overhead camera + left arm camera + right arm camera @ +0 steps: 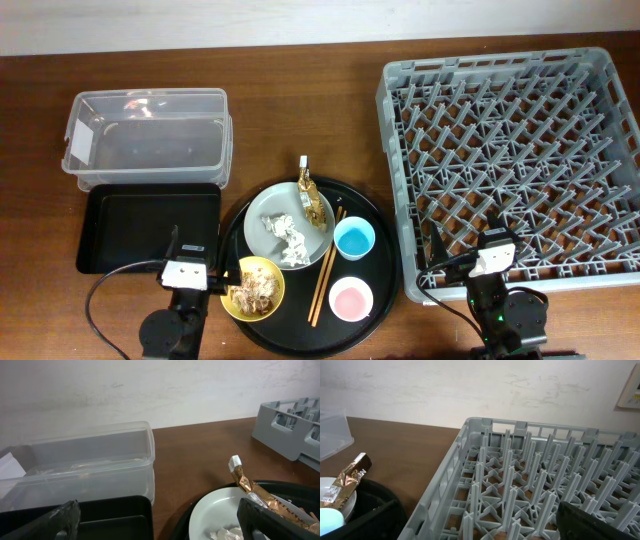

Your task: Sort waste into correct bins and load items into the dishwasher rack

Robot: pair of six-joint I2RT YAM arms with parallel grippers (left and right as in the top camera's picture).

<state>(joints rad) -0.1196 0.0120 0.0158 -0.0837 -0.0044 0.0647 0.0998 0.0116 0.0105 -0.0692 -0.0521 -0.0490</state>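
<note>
**A:** Where are we finding the wrapper [313,203]?

**B:** We are seeing it lying on the plate [262,215], out at the plate's 1 o'clock edge. Its long axis is running nearly 12 to 6, and its top end is poking past the rim. The tissue pieces [290,240] are lying just beside it toward 7 o'clock on the same plate. The plate is sitting in the round black tray [390,262].

**A:** Which arm are we leaning toward?

**B:** The left, we are judging. The left gripper [157,512] is hanging with its fingers spread wide and nothing between them. From it the wrapper is lying near, toward 2 o'clock. The right gripper [479,510] is also standing apart and empty. It is sitting by the rack [395,90], though, with the wrapper well off toward 10 o'clock.

**A:** And the bins?

**B:** The black tray [150,230] is lying at the left gripper's 9 o'clock on the worktop [300,100], with the clear tub [148,95] just beyond it. So we are expecting a reach toward 2 o'clock, with the fingers closing across the wrapper's narrow width, along the 9-to-3 line.
</note>
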